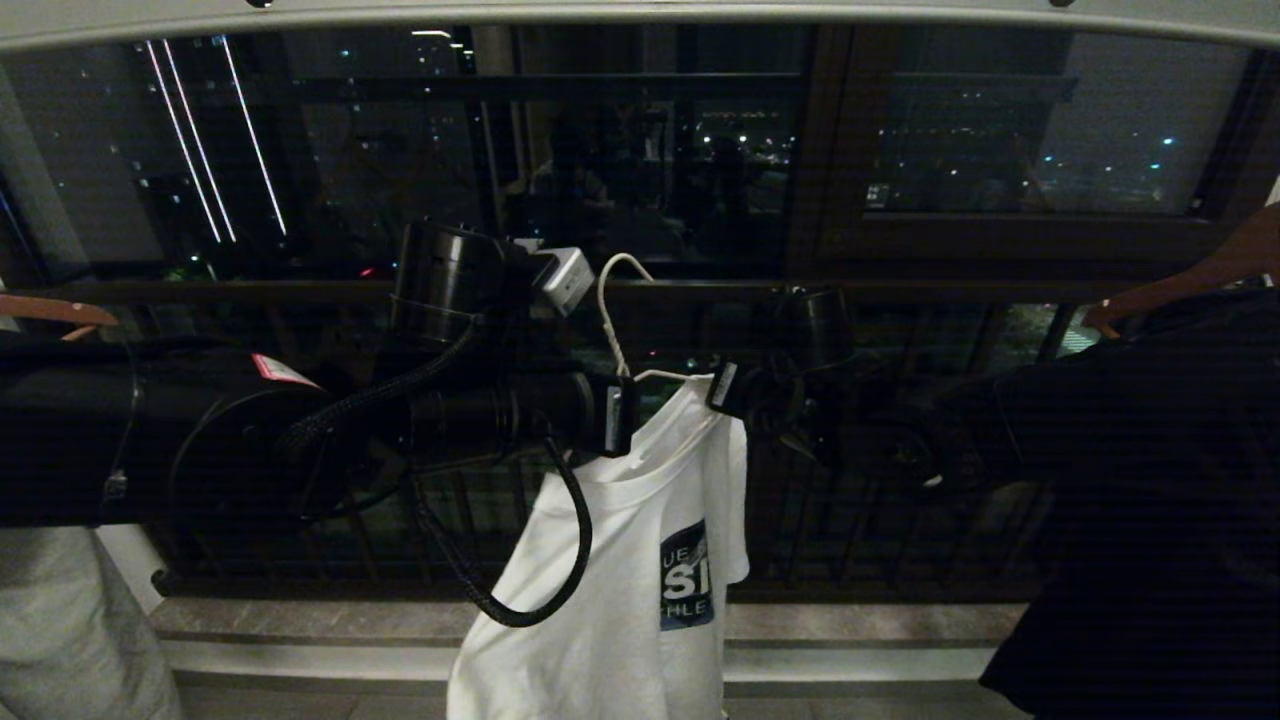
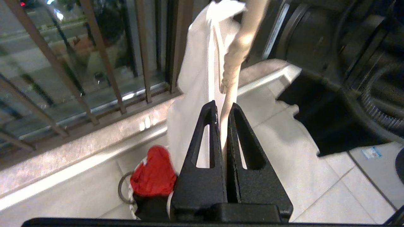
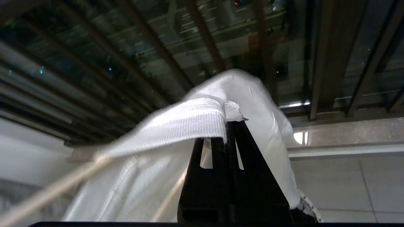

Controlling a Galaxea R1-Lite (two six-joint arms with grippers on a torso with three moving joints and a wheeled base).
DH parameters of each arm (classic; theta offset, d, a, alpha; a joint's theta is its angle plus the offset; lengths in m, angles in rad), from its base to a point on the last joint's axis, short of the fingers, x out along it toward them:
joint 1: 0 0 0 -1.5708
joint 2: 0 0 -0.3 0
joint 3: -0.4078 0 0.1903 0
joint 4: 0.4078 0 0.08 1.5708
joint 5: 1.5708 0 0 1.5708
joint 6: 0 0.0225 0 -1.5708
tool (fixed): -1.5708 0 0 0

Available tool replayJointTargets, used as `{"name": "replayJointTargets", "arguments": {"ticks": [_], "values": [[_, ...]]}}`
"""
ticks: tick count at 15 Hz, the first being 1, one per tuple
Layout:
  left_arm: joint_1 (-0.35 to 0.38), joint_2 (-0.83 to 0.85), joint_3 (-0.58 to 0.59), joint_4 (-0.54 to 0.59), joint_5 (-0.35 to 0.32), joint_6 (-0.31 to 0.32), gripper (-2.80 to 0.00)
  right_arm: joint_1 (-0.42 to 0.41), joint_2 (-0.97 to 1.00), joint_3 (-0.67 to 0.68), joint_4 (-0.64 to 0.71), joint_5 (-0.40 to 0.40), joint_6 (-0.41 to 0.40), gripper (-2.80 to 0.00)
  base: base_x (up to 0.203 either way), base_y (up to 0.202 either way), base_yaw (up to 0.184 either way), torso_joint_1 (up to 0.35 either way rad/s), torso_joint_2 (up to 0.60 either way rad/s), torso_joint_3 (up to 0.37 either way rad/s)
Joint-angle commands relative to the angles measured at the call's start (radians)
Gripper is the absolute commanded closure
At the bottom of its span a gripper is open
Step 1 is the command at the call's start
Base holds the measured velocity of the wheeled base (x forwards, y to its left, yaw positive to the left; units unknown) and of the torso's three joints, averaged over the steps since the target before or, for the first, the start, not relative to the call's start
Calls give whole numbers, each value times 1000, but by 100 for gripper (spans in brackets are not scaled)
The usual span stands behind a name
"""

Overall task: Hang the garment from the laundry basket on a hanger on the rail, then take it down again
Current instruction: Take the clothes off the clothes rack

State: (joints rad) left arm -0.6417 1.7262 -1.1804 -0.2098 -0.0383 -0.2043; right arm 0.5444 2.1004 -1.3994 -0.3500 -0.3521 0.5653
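The white garment point(image 1: 640, 560) with a dark blue chest logo hangs in mid-air on the thin white wire hanger point(image 1: 610, 300). The hanger's hook is free, well below the pale rail point(image 1: 640, 12) along the top. My left gripper point(image 1: 622, 400) is shut on the hanger's wire just under its twisted neck point(image 2: 233, 63); in the left wrist view the jaws point(image 2: 223, 105) pinch the wire. My right gripper point(image 1: 722, 385) is shut on the garment's ribbed collar point(image 3: 189, 121), the cloth folded over its tips point(image 3: 228, 123). The laundry basket point(image 2: 121, 189) stands on the floor below.
A red cloth point(image 2: 153, 175) lies in the basket. A black garment point(image 1: 1150, 500) on a brown wooden hanger point(image 1: 1200, 270) hangs at the right, and another wooden hanger point(image 1: 50, 312) at the left. The dark barred balcony railing point(image 1: 900, 540) and a stone ledge point(image 1: 850, 620) run behind.
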Motion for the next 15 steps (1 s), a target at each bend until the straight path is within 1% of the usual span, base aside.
{"name": "replayJointTargets", "arguments": {"ticks": [1, 4, 9, 11, 15], "values": [[-1, -4, -4, 5, 0, -1, 0, -17, -8, -11, -3, -2, 3, 0, 0, 0, 0, 0, 0, 0], [-8, -30, -1, 8, 0, -1, 0, -41, -1, -24, -3, -1, 2, 0, 0, 0, 0, 0, 0, 0], [-46, -76, 8, 44, 0, 2, 0, -87, 49, -64, -3, -1, 4, 0, 0, 0, 0, 0, 0, 0], [-47, -79, 10, 44, 0, 14, 0, -102, 50, -73, -3, -1, 4, 0, 0, 0, 0, 0, 0, 0], [-47, -76, 10, 44, 2, 14, 0, -113, 57, -76, -3, -1, 4, 0, 0, 0, 0, 0, 0, 0]]}}
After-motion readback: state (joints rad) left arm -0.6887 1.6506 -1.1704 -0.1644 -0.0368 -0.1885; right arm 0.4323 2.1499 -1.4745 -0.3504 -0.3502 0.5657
